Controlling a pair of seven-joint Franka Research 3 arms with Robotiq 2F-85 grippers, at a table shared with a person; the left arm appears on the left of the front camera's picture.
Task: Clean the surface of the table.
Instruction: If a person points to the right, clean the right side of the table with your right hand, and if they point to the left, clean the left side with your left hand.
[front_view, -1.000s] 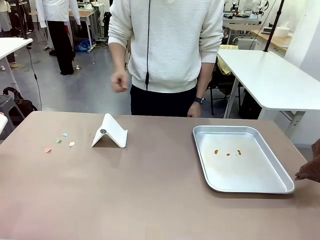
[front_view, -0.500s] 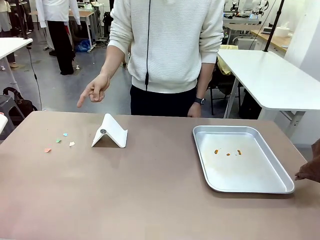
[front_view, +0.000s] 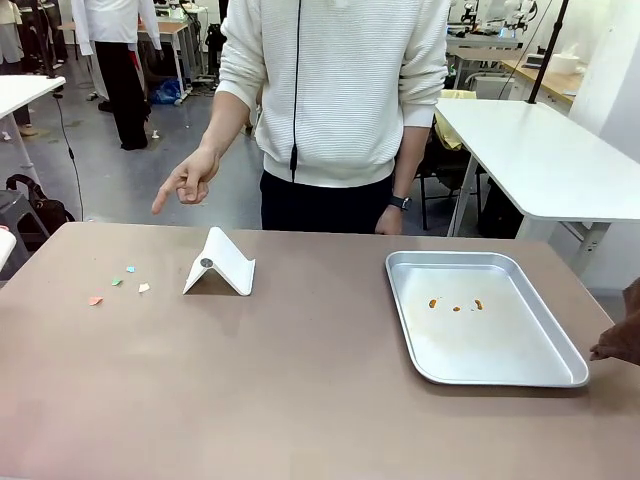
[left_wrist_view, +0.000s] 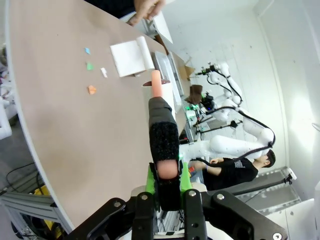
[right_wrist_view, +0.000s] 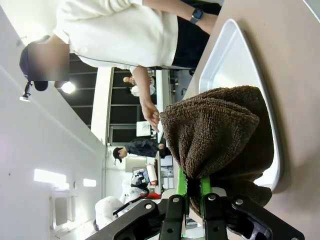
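Tabletop (front_view: 300, 390), brownish-taupe, spreads across the front view, carrying 4 small paper scraps (front_view: 118, 284) at its left, a white folded stand (front_view: 220, 266) beside them and a silver tray (front_view: 505, 350) with orange bits (front_view: 456, 306) at its right. A person's hand (front_view: 190, 180) points toward the scraps. Left claw (left_wrist_view: 167, 177) pinches a black-and-peach tool (left_wrist_view: 162, 132); right claw (right_wrist_view: 192, 186) pinches a brown cloth (right_wrist_view: 220, 135) beside the tray.

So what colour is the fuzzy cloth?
The cloth is dark brown, clearest in the right wrist view.

Wide, matte, brownish-taupe table (front_view: 300, 400)
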